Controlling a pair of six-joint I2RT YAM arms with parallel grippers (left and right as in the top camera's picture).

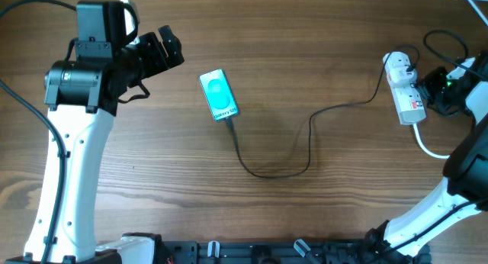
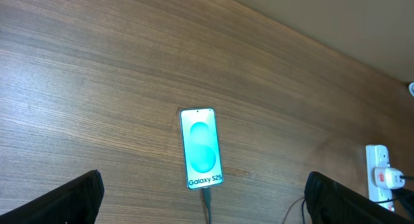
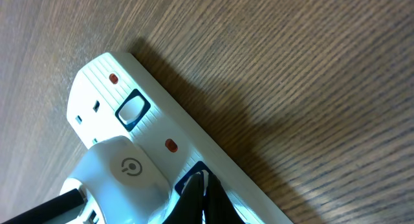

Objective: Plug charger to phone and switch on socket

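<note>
The phone lies face up on the wooden table, light blue with a teal oval; it also shows in the left wrist view. The black charger cable is plugged into the phone's near end and runs to the white socket at the far right. My left gripper is open, raised left of the phone, fingers at the frame's lower corners. My right gripper is shut, its fingertips pressed on a rocker switch of the socket, beside a white plug adapter.
The socket's thick white cord curves off toward the right arm. A second white rocker switch and small red indicators sit on the strip. Black rails run along the table's front edge.
</note>
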